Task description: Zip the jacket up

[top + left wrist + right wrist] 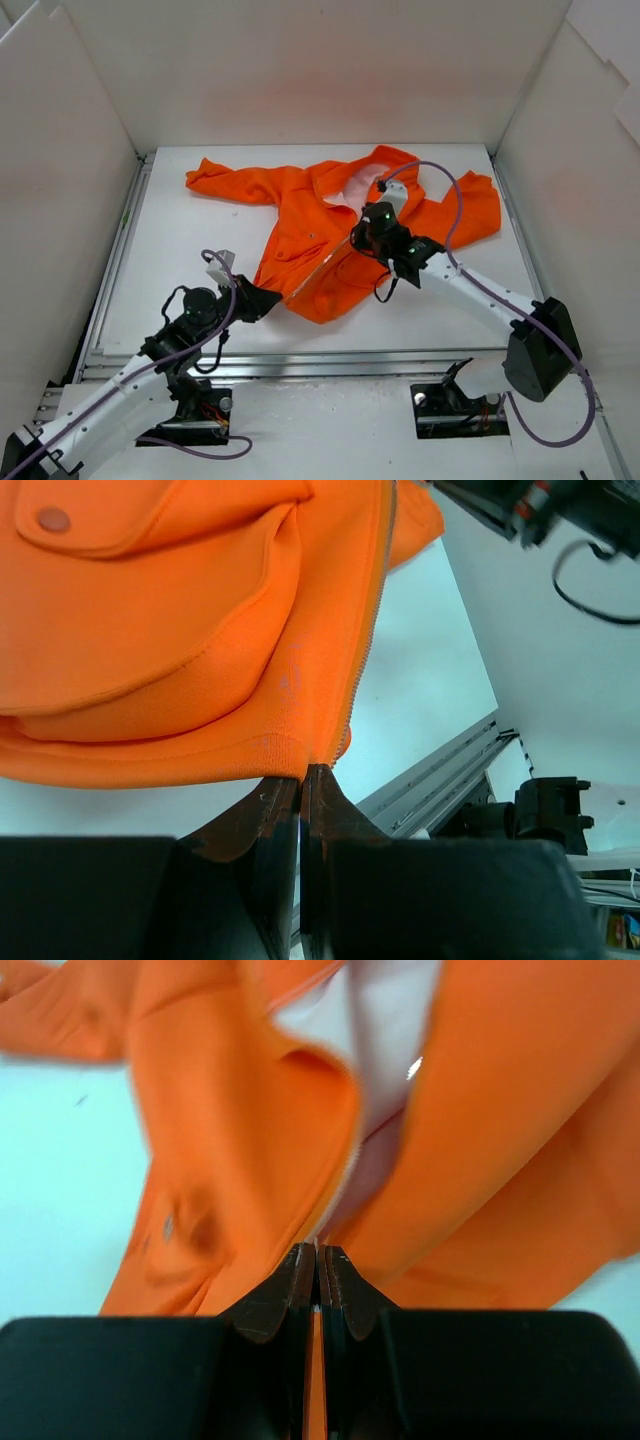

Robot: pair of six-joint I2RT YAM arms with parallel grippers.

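Observation:
The orange jacket (305, 205) lies front up on the white table, its collar at the far side and the pale pink lining (358, 185) showing at the open neck. My left gripper (268, 298) is shut on the bottom hem right at the foot of the zipper (365, 650), as the left wrist view (304, 772) shows. My right gripper (358, 238) is shut on the zipper about halfway up the front. In the right wrist view (318, 1248) the zipper (340, 1185) is open beyond the fingertips, with lining (390, 1050) between the two sides.
White walls enclose the table on three sides. An aluminium rail (300, 360) runs along the near edge and shows in the left wrist view (440, 780). The jacket's sleeves spread to the far left (215, 180) and the right (475, 205). A pocket snap (52, 520) shows.

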